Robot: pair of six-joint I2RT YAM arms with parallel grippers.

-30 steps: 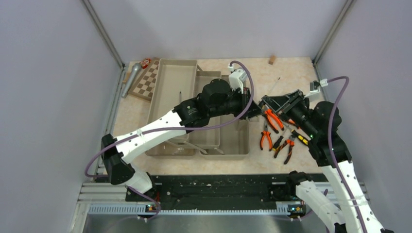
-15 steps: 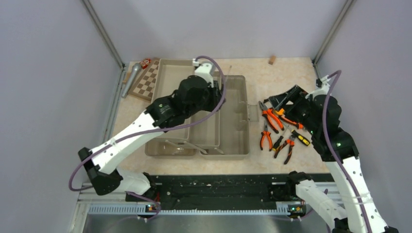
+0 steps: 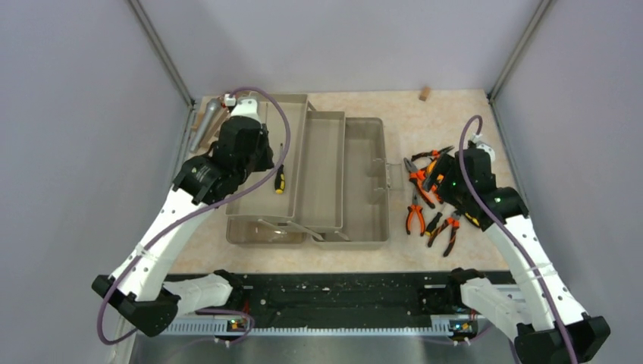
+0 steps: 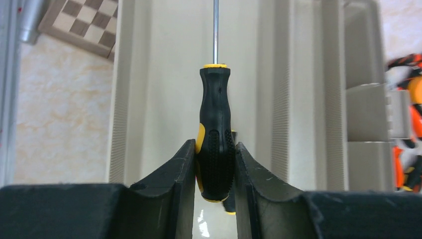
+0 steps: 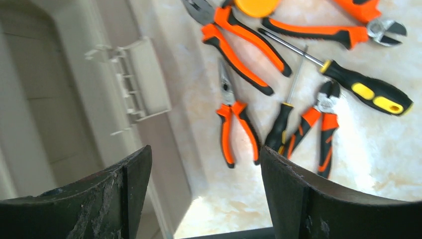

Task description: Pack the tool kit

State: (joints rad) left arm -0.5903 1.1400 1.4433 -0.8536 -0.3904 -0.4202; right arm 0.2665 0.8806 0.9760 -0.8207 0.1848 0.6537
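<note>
**Toolbox.** The toolbox (image 3: 365,221) stands open in the middle of the table (image 3: 455,106). Its left tray (image 3: 256,193) and middle tray (image 3: 322,201) are swung out side by side from the main compartment. The pale handle (image 5: 137,84) projects from the right wall.

**Contents.** One yellow-black screwdriver (image 4: 215,124) lies lengthwise in the left tray, shaft pointing away from the arm bases. In the wrist view a second yellow-black edge shows beside the butt of its handle. I cannot tell what that edge is.

**Left gripper.** The left gripper (image 4: 214,147) is over the left tray, its fingers (image 4: 185,164) clamped against both sides of the screwdriver handle.

**Right gripper.** The right gripper (image 5: 204,152) hangs with its jaws spread wide and nothing between them, above the table just right of the toolbox.

**Unpacked items.** On the table to the right of the toolbox lie several orange-handled pliers (image 5: 244,42), two loose screwdrivers (image 5: 370,92) and the tape measure (image 5: 256,6), crowded together, some touching.

**Surroundings.** A chessboard (image 4: 82,22) and a microphone (image 3: 205,121) lie left of the toolbox. A small block (image 3: 425,93) sits at the far edge.

**Change.** One second ago the left arm reached across the toolbox to its right edge, close to the right gripper. Half a second ago it was over the middle tray, and now it is over the left tray. The right arm has drawn back toward the near right.
</note>
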